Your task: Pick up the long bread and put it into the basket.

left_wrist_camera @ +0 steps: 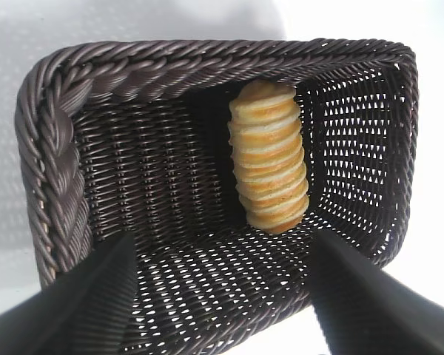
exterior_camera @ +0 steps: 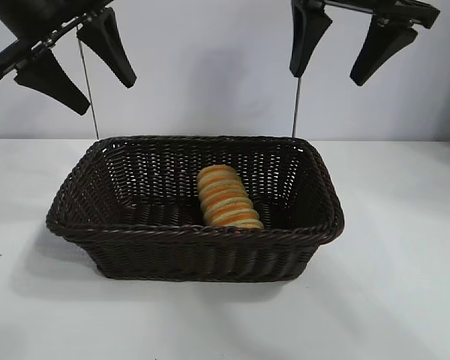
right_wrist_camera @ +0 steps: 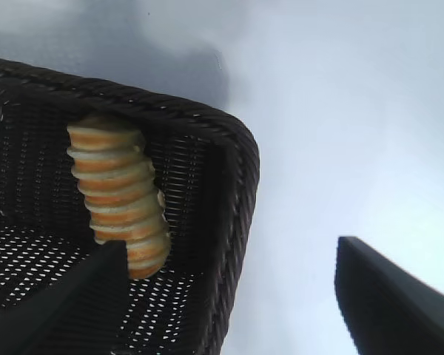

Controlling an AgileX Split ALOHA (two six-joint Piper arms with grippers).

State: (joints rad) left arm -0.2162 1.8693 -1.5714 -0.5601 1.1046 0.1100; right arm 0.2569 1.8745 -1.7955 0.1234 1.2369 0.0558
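Note:
The long bread point(exterior_camera: 225, 198), tan-yellow with orange stripes, lies inside the dark brown woven basket point(exterior_camera: 135, 234), right of its middle. It also shows in the left wrist view point(left_wrist_camera: 270, 155) and the right wrist view point(right_wrist_camera: 118, 194), resting on the basket floor. My left gripper point(exterior_camera: 75, 64) hangs open and empty high above the basket's left end. My right gripper point(exterior_camera: 343, 51) hangs open and empty high above the basket's right end. The basket rim shows in the left wrist view point(left_wrist_camera: 59, 170) and the right wrist view point(right_wrist_camera: 237, 170).
The basket stands in the middle of a white table point(exterior_camera: 405, 285). Two thin grey rods point(exterior_camera: 88, 82) rise behind the basket against the pale back wall.

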